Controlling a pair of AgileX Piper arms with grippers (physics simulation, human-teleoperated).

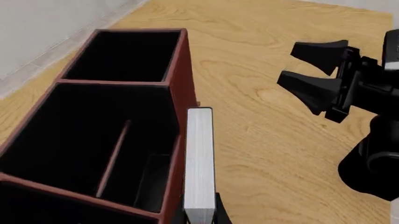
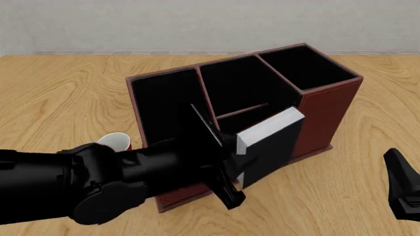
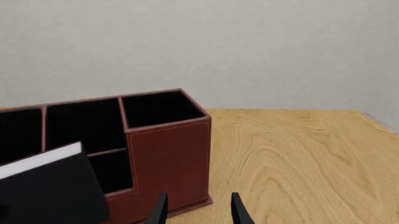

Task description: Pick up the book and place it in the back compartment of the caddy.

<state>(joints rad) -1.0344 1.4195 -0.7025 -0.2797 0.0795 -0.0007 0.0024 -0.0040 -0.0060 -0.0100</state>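
Note:
My left gripper [image 2: 237, 166] is shut on the black book [image 2: 270, 140] and holds it tilted above the table, just in front of the caddy's [image 2: 325, 105] low near wall. In the left wrist view the book's white page block [image 1: 199, 158] runs along the outside of that wall, beside the long narrow cell. The back compartment [image 2: 233, 86] lies beyond the low divider and holds nothing; it also shows in the left wrist view [image 1: 68, 135]. My right gripper [image 2: 402, 189] is open and empty, to the right of the caddy, and is seen open in the left wrist view [image 1: 290, 64].
A red mug [image 2: 115, 141] stands on the table left of the caddy, partly hidden behind my left arm. The caddy's tall square cell [image 2: 307, 66] is at the right end. A grey wall rises behind the table.

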